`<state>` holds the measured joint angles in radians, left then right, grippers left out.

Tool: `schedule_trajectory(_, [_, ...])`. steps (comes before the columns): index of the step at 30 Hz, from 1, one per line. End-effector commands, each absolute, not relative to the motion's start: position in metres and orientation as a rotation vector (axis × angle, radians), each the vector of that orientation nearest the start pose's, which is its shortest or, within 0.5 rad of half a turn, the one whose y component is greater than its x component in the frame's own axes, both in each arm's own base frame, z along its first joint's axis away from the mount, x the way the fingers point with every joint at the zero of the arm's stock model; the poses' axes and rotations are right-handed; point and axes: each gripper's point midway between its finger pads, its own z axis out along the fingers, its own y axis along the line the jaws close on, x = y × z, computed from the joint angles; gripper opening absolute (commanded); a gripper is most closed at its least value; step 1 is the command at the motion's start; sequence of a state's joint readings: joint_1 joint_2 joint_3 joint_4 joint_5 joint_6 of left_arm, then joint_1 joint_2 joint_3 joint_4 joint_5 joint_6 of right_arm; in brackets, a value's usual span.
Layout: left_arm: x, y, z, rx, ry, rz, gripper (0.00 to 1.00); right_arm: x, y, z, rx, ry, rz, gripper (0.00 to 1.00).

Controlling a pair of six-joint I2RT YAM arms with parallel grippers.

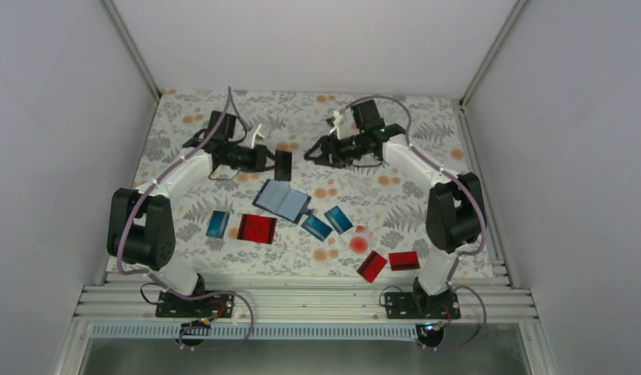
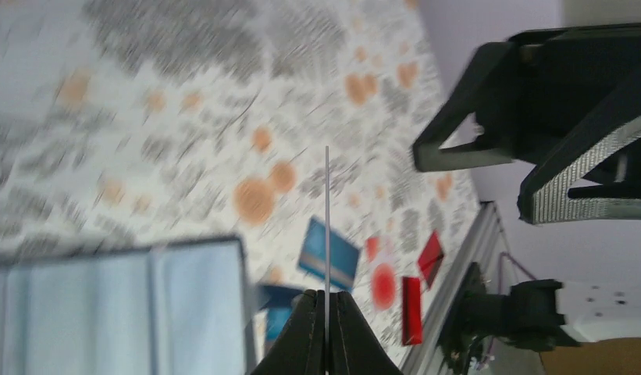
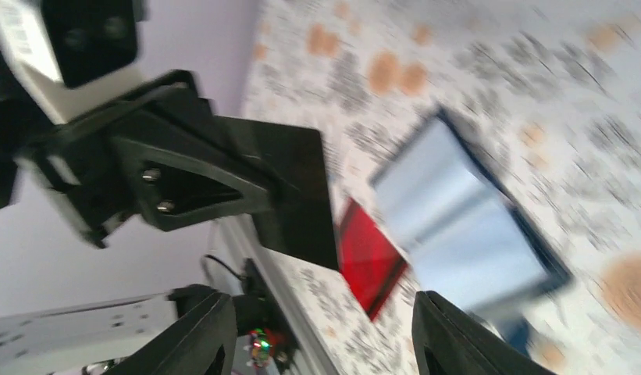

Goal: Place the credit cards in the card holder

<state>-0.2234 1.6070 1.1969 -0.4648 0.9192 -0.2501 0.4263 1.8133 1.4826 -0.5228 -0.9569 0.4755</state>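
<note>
Well, my left gripper (image 2: 326, 332) was clenched on a black card (image 1: 283, 166), which it held on edge above the table (just a thin line in its own wrist view). The card holder (image 1: 282, 201) lay open flat, just nearer the bases than that card and apart from it. Two red cards (image 1: 257, 229) lay beside the holder. My right gripper (image 3: 321, 312) hung released and empty, facing the black card.

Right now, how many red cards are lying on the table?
4. Two red cards lie beside the card holder, toward the left arm. A third red card and a fourth red card lie together near the right arm's base. Others may hide beneath the holder.
</note>
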Motion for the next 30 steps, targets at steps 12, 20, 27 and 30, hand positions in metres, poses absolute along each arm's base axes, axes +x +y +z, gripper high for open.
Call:
schedule_trajectory(12, [0.329, -0.191, 0.123, 0.312, 2.592, -1.094, 0.02, 0.284, 0.283, 0.079, -0.318, 3.065, 0.783, 0.55])
schedule_trajectory(20, [0.324, -0.195, 0.116, 0.347, 2.601, -1.118, 0.02, 0.266, 0.299, 0.054, -0.399, 3.144, 0.731, 0.43])
schedule_trajectory(27, [0.324, -0.198, 0.116, 0.356, 2.599, -1.124, 0.02, 0.267, 0.304, 0.046, -0.412, 3.157, 0.715, 0.22])
schedule_trajectory(30, [0.324, -0.198, 0.116, 0.355, 2.598, -1.124, 0.02, 0.268, 0.304, 0.044, -0.41, 3.159, 0.703, 0.13])
